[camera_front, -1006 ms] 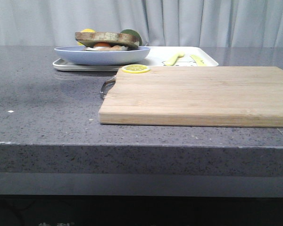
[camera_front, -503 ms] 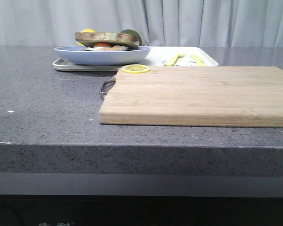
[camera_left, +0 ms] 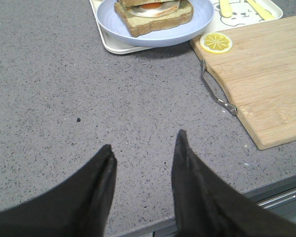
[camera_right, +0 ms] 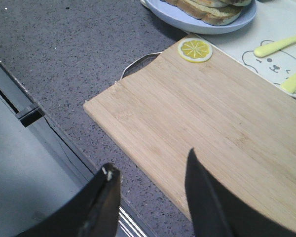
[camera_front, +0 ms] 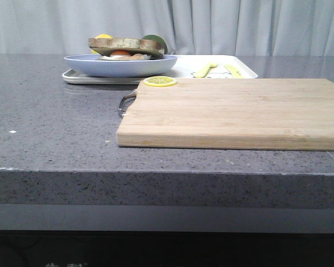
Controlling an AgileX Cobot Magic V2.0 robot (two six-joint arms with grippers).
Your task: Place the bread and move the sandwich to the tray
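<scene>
Both grippers, left gripper (camera_left: pixel 143 150) and right gripper (camera_right: pixel 150 170), hang spread and empty, while the sandwich (camera_front: pixel 126 48) sits plated on the tray (camera_front: pixel 183 69) at 11 o'clock.

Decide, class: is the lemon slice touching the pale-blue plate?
Apart. The left wrist view shows the lemon slice lying flat on the cutting board's corner, with a strip of white tray visible between it and the plate.

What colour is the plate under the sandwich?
Pale blue; the plate shows best in the left wrist view.
</scene>
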